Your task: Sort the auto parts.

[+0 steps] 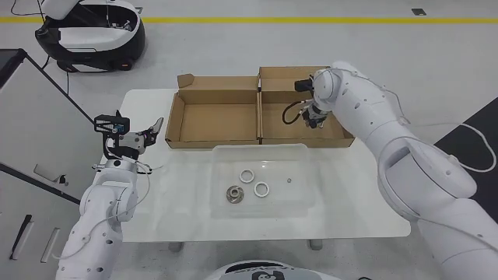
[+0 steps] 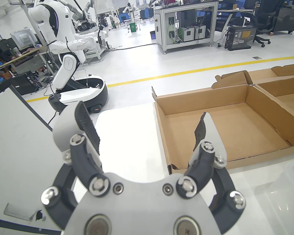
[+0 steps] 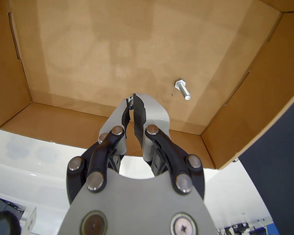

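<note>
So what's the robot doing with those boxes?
It's sorting parts. The right gripper hangs over the right cardboard box, pinching a small threaded part; one bolt already lies inside. The left gripper is open and empty beside the left cardboard box. Two white rings and a metal part wait in the clear tray.

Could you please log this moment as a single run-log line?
right gripper: shut on screw, above right box | bolt: lying in right box | left gripper: open, beside left box

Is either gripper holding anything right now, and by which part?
Right gripper pinches a small threaded bolt at its tip; which end cannot be told. Left gripper holds nothing.
</note>
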Controlling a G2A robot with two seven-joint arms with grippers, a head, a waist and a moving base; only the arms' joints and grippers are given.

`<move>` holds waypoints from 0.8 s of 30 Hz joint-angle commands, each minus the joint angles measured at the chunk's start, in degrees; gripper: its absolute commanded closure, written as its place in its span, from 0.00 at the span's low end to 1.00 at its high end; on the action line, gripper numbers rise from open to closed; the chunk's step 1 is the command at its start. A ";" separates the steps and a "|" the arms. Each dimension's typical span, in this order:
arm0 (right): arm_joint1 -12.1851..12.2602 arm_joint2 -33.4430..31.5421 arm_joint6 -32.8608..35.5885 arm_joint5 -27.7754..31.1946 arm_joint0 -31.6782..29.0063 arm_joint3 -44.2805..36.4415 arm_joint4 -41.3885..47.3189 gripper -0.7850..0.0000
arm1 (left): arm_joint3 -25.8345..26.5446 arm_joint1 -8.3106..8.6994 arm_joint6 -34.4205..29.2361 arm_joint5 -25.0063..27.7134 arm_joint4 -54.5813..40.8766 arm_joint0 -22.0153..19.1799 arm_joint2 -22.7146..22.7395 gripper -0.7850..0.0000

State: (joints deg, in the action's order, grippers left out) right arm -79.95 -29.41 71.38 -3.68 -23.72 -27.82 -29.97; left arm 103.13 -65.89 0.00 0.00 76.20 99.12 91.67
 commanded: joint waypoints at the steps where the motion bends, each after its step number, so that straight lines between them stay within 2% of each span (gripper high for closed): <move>1: -0.20 -0.20 -0.28 0.14 -0.19 0.59 0.41 1.00 | 0.00 0.00 0.00 0.00 0.00 0.00 0.00 0.00; 24: -1.96 -1.90 -1.04 2.71 -0.79 5.86 1.78 1.00 | 0.00 0.00 0.00 0.00 0.00 0.00 0.00 0.00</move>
State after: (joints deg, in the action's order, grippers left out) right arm -81.88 -31.21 70.23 -1.01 -24.53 -22.09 -28.33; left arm 103.13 -65.89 0.00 0.00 76.20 99.12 91.67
